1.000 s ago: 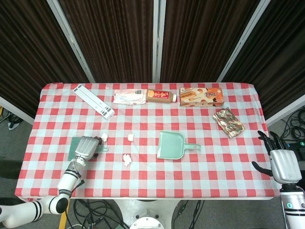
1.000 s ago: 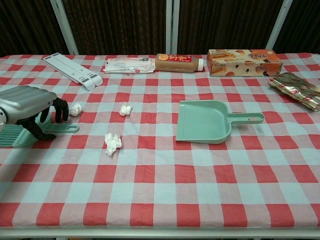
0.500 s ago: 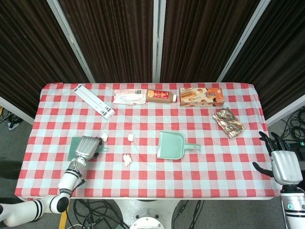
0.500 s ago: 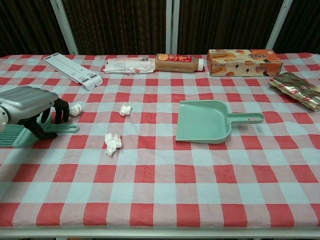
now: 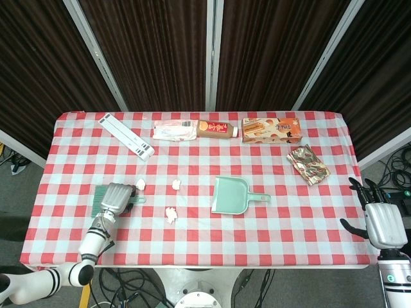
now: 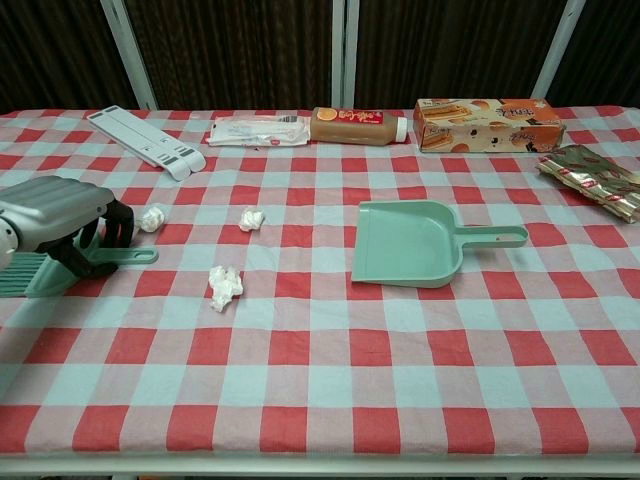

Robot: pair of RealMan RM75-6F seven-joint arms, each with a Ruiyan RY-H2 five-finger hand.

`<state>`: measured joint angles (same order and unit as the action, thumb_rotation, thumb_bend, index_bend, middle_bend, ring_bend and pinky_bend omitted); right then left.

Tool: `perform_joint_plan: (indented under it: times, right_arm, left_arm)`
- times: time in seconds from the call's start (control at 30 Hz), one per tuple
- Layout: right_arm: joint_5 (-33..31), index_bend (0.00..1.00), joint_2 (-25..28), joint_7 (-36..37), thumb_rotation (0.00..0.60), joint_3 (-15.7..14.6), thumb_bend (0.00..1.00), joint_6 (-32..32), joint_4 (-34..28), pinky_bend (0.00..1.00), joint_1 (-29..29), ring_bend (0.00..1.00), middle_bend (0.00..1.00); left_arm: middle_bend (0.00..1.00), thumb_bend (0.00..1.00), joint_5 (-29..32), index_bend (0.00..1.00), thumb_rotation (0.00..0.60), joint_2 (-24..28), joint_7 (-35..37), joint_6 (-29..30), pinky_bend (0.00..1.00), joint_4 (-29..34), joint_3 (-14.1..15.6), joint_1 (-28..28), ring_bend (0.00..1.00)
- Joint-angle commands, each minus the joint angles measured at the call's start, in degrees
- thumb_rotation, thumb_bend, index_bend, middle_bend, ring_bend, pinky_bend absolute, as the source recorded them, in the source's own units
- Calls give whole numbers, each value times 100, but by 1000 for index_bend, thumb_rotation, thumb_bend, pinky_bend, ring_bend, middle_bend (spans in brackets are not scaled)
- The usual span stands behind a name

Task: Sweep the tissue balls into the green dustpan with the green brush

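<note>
The green brush point(image 5: 98, 200) lies flat near the table's left edge, its handle point(image 6: 128, 257) pointing right. My left hand point(image 5: 114, 197) rests over it and its dark fingers point(image 6: 112, 226) curl around the handle. Three tissue balls lie to its right: one point(image 6: 152, 218) just beyond the fingers, one point(image 6: 251, 218) further right, one point(image 6: 226, 287) nearer the front. The green dustpan point(image 5: 230, 194) sits at mid-table, mouth facing left, handle to the right. My right hand point(image 5: 380, 222) hangs off the table's right edge, fingers apart and holding nothing.
Along the far edge lie a white folding stand point(image 5: 126, 135), a plastic packet point(image 5: 173, 131), a brown bottle on its side point(image 5: 217, 129) and a snack box point(image 5: 271, 129). A crinkled foil bag point(image 5: 307, 163) sits at the right.
My left hand's fingers have curled tighter around the brush handle and the hand has settled slightly lower and leftward. The tissue balls and dustpan have not moved.
</note>
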<state>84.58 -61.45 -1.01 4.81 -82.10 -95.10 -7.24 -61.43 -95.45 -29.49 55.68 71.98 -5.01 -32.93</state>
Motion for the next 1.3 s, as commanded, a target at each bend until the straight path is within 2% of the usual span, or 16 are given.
perform_joint_plan:
  times: [0.03, 0.2, 0.4, 0.6, 0.7, 1.03, 1.3]
  right_arm:
    - [11, 100, -7, -35, 600, -34, 83, 116, -4, 180, -50, 83, 251]
    - [85, 154, 17, -293, 600, -156, 144, 684, -71, 210, -324, 100, 275]
    - [-4, 276, -276, -621, 600, -32, 146, 1341, -94, 284, -832, 178, 352]
    - [-680, 347, -830, -1084, 600, 230, 146, 2479, 103, 297, -1607, 201, 387]
    - [-936, 352, -1216, -1469, 600, 310, 146, 2772, 317, 300, -1916, 201, 389]
    - [-1845, 353, -2217, -2899, 600, 421, 109, 2958, 930, 302, -2526, 202, 406]
    - [-2176, 388, -2771, -3221, 600, 418, 95, 2830, 1305, 311, -2730, 246, 464]
  left_arm:
    - [516, 367, -150, 490, 600, 46, 163, 69, 791, 20, 16, 24, 553]
    - [518, 375, -572, 493, 600, 337, 688, 212, 791, 253, 40, 79, 554]
    - [518, 378, -1251, 493, 600, 726, 1936, 559, 796, 551, 22, 224, 554]
    - [519, 378, -1853, 495, 600, 870, 2751, 1040, 801, 427, 14, 313, 553]
    - [519, 378, -1978, 501, 600, 905, 2971, 1144, 802, 405, 0, 326, 553]
    - [519, 378, -2159, 510, 600, 1034, 3084, 1282, 802, 511, 64, 402, 552]
    - [516, 379, -2213, 515, 600, 1022, 2954, 1292, 802, 499, 77, 400, 551]
